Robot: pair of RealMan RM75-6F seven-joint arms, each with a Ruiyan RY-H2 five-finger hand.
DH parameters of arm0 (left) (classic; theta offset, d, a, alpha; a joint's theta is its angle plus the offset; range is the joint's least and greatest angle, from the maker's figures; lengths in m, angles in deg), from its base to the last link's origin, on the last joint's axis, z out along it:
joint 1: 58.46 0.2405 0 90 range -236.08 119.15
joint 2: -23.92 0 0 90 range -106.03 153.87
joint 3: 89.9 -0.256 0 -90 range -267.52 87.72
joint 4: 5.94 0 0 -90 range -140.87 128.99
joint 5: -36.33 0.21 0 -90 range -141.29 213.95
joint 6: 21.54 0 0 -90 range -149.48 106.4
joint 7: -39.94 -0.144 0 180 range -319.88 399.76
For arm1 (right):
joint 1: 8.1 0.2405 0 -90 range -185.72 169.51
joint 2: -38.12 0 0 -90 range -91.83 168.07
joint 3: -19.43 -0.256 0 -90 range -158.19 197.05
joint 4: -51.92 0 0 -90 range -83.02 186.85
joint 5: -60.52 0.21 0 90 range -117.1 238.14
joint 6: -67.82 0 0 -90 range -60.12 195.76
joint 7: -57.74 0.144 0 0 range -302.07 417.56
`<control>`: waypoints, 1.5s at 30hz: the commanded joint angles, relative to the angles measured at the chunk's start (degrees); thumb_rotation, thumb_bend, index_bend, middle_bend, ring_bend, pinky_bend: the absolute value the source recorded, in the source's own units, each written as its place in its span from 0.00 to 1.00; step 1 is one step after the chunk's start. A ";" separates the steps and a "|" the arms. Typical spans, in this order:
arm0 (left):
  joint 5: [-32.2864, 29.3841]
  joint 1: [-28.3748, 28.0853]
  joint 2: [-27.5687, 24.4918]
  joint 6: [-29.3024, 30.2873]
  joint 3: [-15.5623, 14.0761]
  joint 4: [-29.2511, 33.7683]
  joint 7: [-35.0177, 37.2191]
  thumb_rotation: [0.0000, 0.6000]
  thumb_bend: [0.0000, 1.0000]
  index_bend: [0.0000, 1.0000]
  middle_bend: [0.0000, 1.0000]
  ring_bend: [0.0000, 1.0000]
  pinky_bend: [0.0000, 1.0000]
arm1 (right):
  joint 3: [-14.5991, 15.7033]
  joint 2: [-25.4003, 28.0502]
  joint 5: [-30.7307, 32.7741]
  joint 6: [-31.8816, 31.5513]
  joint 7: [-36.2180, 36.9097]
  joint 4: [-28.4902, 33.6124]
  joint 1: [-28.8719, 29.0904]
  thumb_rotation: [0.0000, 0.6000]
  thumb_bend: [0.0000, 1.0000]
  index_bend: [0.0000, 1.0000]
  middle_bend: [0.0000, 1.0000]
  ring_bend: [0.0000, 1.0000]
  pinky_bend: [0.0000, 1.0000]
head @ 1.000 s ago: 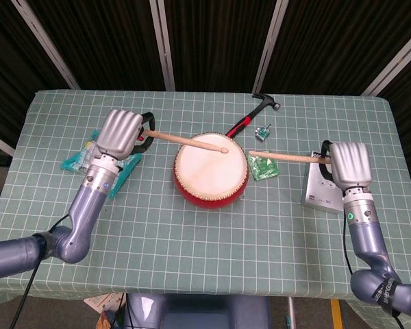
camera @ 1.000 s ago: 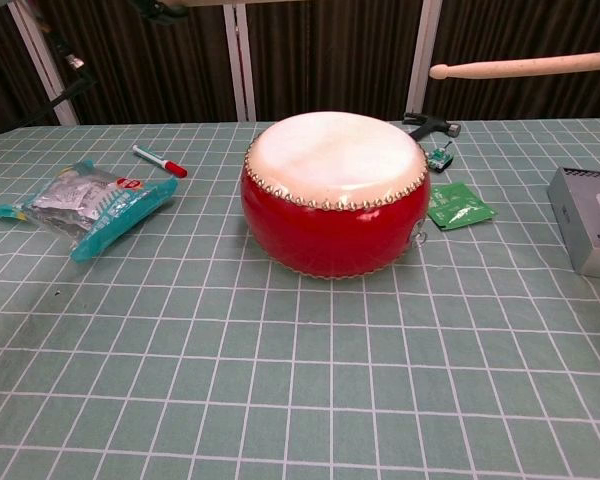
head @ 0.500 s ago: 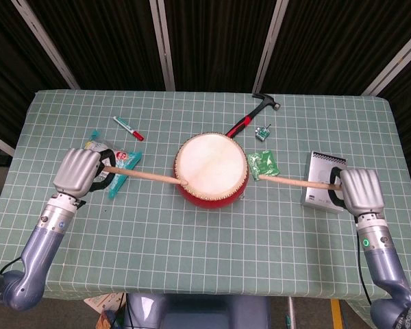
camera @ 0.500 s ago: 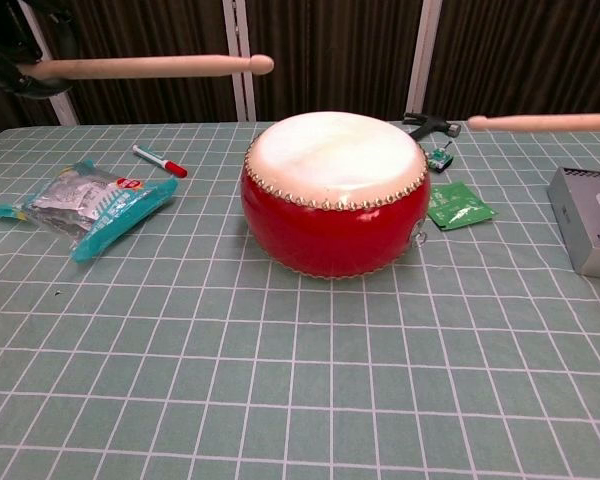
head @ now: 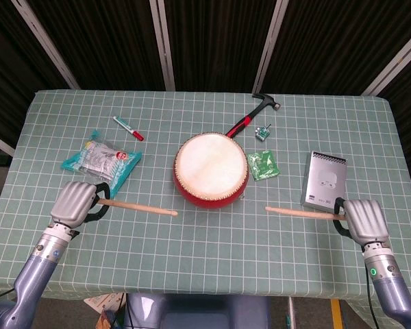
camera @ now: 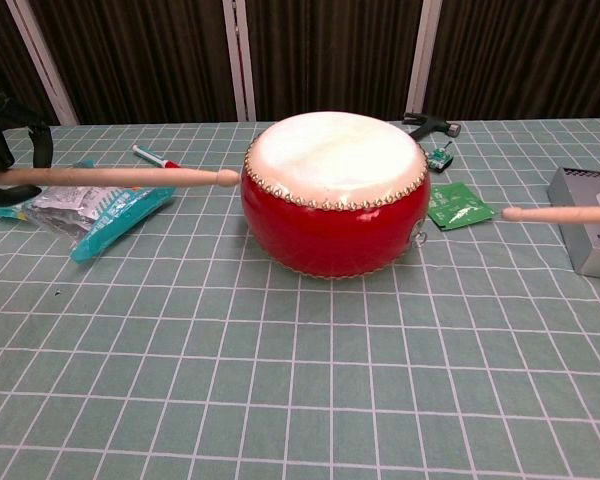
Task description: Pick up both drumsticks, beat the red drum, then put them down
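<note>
On the green checked tablecloth (head: 212,253) before dark curtains (head: 212,41), your left hand (head: 75,203) and right hand (head: 364,221) each grip a drumstick (head: 137,206) beside the drum (head: 211,168).

Near table (head: 212,253) strip is open for you; drum (head: 211,168) blocks centre, packet (head: 101,162) left, box (head: 325,180) right.
</note>
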 commanded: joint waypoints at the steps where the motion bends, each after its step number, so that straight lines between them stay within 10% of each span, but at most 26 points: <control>1: -0.03 0.77 1.95 -0.86 -0.39 -1.41 -0.84 1.00 0.49 0.73 1.00 1.00 1.00 | 0.88 -1.07 -0.24 0.81 -0.46 -1.13 -0.65 1.00 0.56 0.93 1.00 1.00 1.00; 18: -8.91 0.22 13.43 -7.26 1.74 -10.92 -8.60 1.00 0.48 0.68 1.00 1.00 1.00 | 1.87 -4.63 3.01 6.49 -3.36 -6.45 -0.82 1.00 0.56 0.90 1.00 1.00 1.00; 45: -12.35 -0.01 14.09 -8.93 2.13 -10.18 -13.99 1.00 0.06 0.29 1.00 1.00 1.00 | 2.04 -5.64 5.27 5.59 -13.32 -6.16 -1.02 1.00 0.31 0.29 0.94 1.00 0.95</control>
